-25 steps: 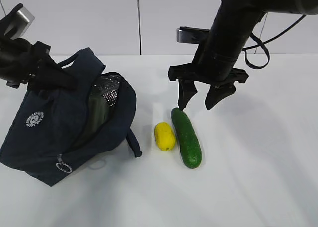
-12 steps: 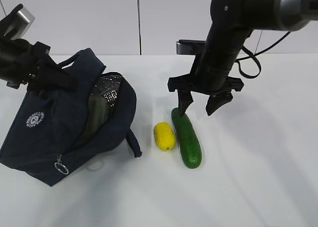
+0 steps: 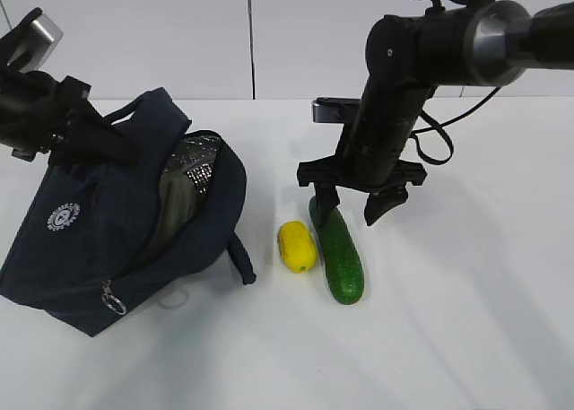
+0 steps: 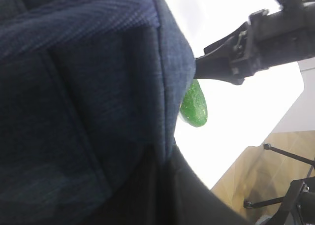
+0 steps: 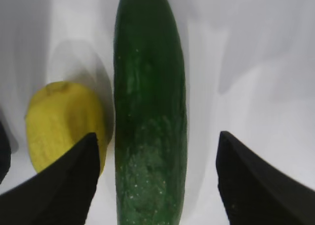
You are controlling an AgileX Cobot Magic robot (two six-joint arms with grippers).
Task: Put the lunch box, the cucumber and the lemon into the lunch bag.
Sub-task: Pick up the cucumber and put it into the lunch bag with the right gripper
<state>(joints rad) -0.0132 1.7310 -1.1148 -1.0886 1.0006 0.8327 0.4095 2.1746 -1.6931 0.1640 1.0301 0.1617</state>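
Observation:
The navy lunch bag (image 3: 90, 235) lies open at the left, with silver lining showing. The pale green lunch box (image 3: 172, 211) sits inside its mouth. My left gripper (image 3: 94, 141) holds the bag's upper rim; in the left wrist view, bag fabric (image 4: 74, 87) hides the jaws. The cucumber (image 3: 338, 248) and the lemon (image 3: 297, 246) lie side by side on the table, right of the bag. My right gripper (image 3: 352, 208) is open and low over the cucumber's far end. In the right wrist view the gripper (image 5: 157, 136) straddles the cucumber (image 5: 150, 112), with the lemon (image 5: 61, 121) beside the left finger.
The white table (image 3: 466, 320) stretches to the right and front. A white wall (image 3: 179, 33) stands behind. The bag's loose strap (image 3: 240, 257) lies between the bag and the lemon. The left wrist view shows the cucumber's tip (image 4: 194, 104) and the right gripper (image 4: 246, 43).
My right gripper has come down and slightly left, from above the cucumber to fingers on either side of its far end. The left gripper and bag have not moved.

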